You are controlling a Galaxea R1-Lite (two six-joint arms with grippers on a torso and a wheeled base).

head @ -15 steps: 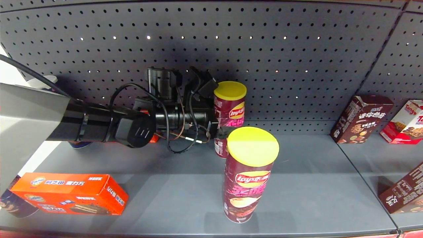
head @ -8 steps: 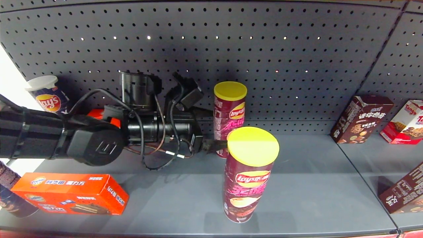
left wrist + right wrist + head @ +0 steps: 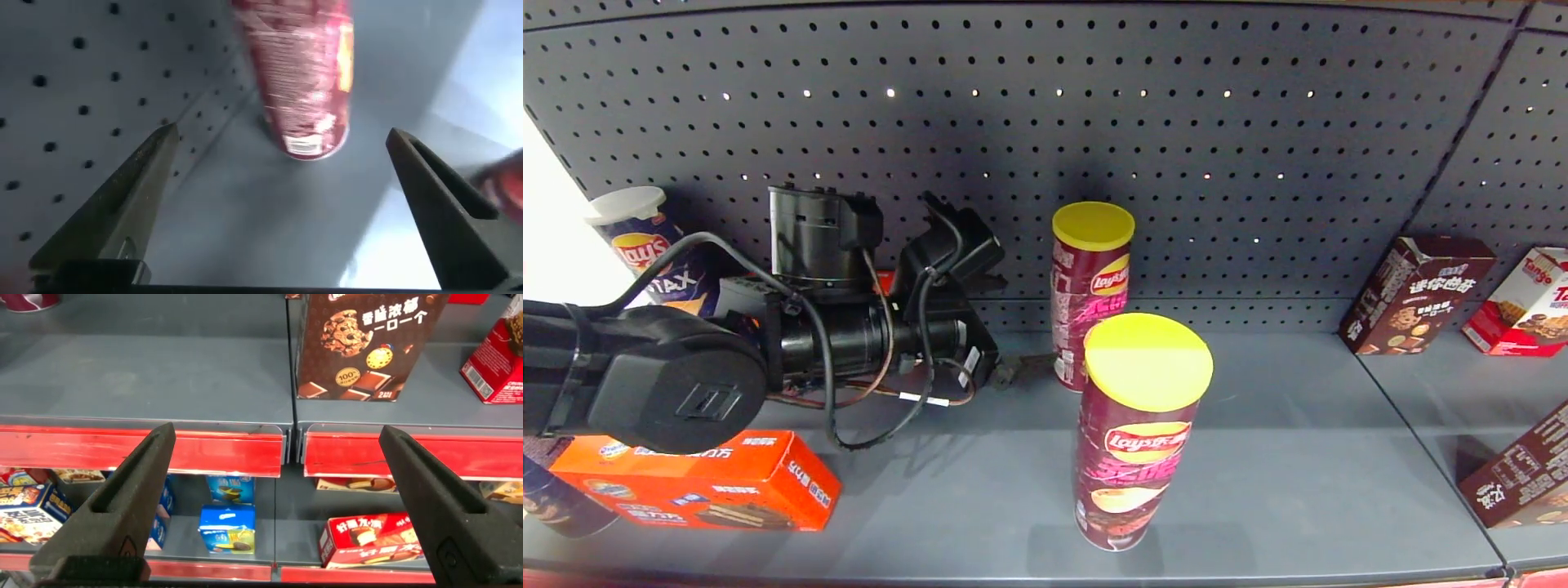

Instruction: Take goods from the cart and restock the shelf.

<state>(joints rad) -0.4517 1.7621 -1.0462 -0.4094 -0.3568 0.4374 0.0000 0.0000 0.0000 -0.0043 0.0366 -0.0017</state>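
Observation:
Two maroon chip cans with yellow lids stand upright on the grey shelf (image 3: 1298, 457). The back can (image 3: 1092, 294) is close to the pegboard, and the front can (image 3: 1137, 433) is nearer the shelf edge. My left gripper (image 3: 1023, 365) lies low on the shelf just left of the back can, apart from it. In the left wrist view the left gripper (image 3: 282, 139) is open and empty, with the back can (image 3: 306, 73) ahead of its fingers. My right gripper (image 3: 278, 431) is open and empty in front of a lower shelf holding red and blue boxes (image 3: 359, 343).
An orange box (image 3: 698, 482) lies at the front left under my left arm. A blue can with a white lid (image 3: 645, 237) stands at the back left. Brown boxes (image 3: 1413, 294) (image 3: 1519, 482) and a red and white box (image 3: 1523, 302) sit on the right.
My left arm has drawn back to the left, away from the back can. The can stays standing by the pegboard, and the blue can at the back left has come into sight.

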